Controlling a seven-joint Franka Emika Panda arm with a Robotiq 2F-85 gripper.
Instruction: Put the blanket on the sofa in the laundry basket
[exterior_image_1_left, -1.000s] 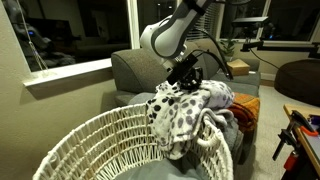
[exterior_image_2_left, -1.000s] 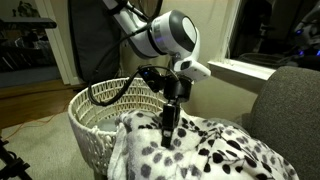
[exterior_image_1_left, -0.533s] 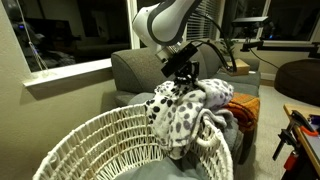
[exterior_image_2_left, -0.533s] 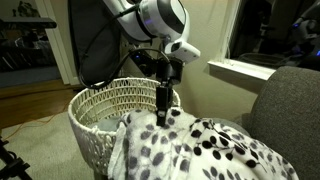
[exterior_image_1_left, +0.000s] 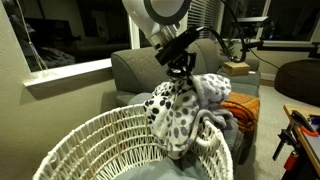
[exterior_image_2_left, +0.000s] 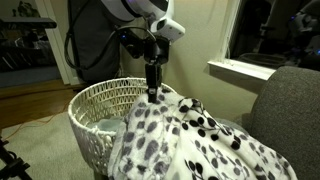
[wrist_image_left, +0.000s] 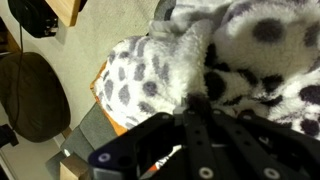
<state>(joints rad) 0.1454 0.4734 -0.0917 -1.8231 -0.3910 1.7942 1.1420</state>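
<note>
The gripper (exterior_image_1_left: 181, 75) is clenched on a fold of the spotted blanket (exterior_image_1_left: 178, 118), pinching it up into a peak above the sofa (exterior_image_1_left: 135, 66). The rest of the blanket hangs down in a heap over the seat, beside an orange blanket (exterior_image_1_left: 240, 108). In both exterior views the laundry basket (exterior_image_2_left: 98, 108) stands just beside the sofa with the blanket's lower folds at its braided rim, and the wrist view shows the 2 dark fingers (wrist_image_left: 203, 118) buried in fleece.

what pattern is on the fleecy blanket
White fleecy blanket with black spots, clearest in an exterior view.
</note>
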